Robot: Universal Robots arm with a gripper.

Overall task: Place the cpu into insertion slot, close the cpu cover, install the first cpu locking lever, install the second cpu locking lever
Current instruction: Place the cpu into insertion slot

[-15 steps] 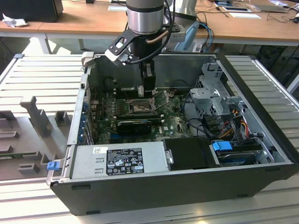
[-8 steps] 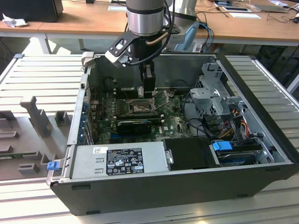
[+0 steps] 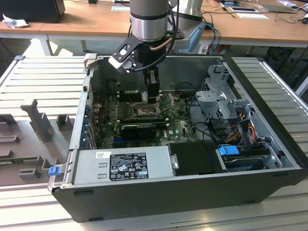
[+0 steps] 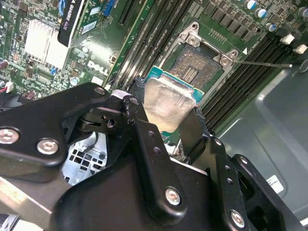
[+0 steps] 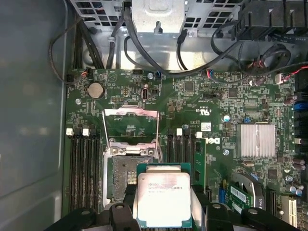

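The gripper (image 3: 153, 98) grasps the cpu (image 5: 163, 199) flat between its fingers (image 4: 144, 134), one on each opposite edge. The cpu hangs over the slot (image 5: 122, 178), offset and covering part of it. The cover (image 5: 131, 111) stands open just beyond, and memory slots (image 5: 84, 173) flank the slot.
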